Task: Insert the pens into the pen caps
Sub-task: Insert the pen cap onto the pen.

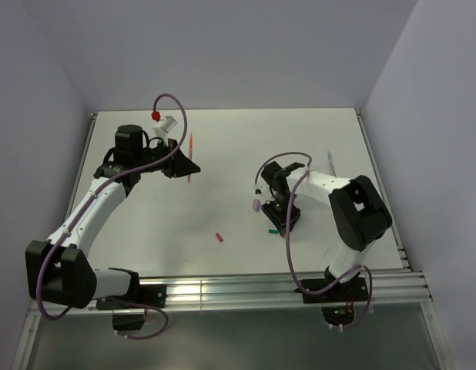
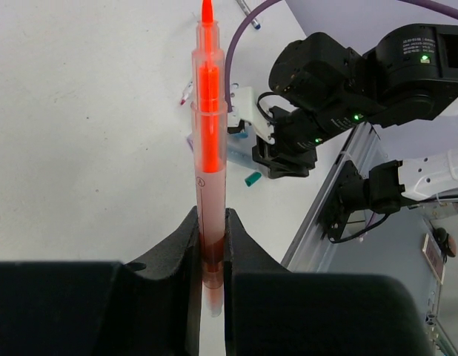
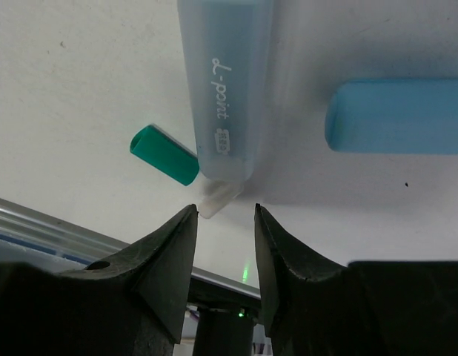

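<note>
Your right gripper (image 3: 224, 211) stands part-open and empty; the pale blue pen (image 3: 225, 81) lies just beyond its tips, long axis running up-frame, with the teal cap (image 3: 164, 154) at its lower left. Your left gripper (image 2: 211, 219) clamps the orange pen (image 2: 209, 133).

The left arm (image 1: 92, 204), at eight o'clock, and the right arm (image 1: 353, 216), at four, are built of white links and black joints. Purple cables (image 1: 287, 247) are looped alongside, and the left gripper (image 2: 211, 219) is moulded black.

Pen (image 2: 208, 148) clamped in L tool (image 2: 211, 226), sticking out fwd. 2nd pen (image 3: 223, 81) laid on worktop (image 3: 66, 74) just ahead of R tool (image 3: 225, 215); cap A (image 3: 164, 154) just beside it at left, cap B (image 3: 396, 116) apart at right (wrist view).
</note>
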`<move>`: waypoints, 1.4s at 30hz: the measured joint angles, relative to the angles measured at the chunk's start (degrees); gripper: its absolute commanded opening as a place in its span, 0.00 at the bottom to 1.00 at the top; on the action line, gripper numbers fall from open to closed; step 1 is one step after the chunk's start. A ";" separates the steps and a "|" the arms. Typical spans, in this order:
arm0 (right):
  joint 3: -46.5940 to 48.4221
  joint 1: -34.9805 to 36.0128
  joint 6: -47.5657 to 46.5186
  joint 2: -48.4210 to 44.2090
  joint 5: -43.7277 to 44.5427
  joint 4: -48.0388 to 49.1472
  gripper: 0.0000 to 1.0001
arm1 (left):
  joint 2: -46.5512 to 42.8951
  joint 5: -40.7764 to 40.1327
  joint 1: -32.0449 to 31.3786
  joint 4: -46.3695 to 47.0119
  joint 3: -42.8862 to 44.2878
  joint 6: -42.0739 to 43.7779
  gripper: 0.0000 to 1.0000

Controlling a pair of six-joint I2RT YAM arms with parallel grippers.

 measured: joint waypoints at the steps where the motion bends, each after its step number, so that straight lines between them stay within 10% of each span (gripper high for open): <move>1: 0.00 0.04 0.17 0.37 -0.04 0.20 0.44 | 0.02 0.04 0.07 0.33 -0.13 -0.07 0.00; 9: -0.04 0.48 1.03 2.29 0.46 0.96 0.39 | 1.55 0.42 1.51 1.31 -0.22 -1.29 0.00; 21: -0.07 0.57 1.57 2.58 0.63 0.98 0.01 | 2.36 0.52 2.29 1.40 -0.20 -1.42 0.00; 31: 0.87 -4.59 -0.52 -6.73 -3.30 -0.31 0.00 | -0.63 -0.31 2.32 -1.92 0.66 0.37 0.00; 42: 31.28 -10.34 -2.08 -11.93 -17.68 -1.11 0.00 | -2.21 9.14 2.34 -1.70 5.16 2.36 0.00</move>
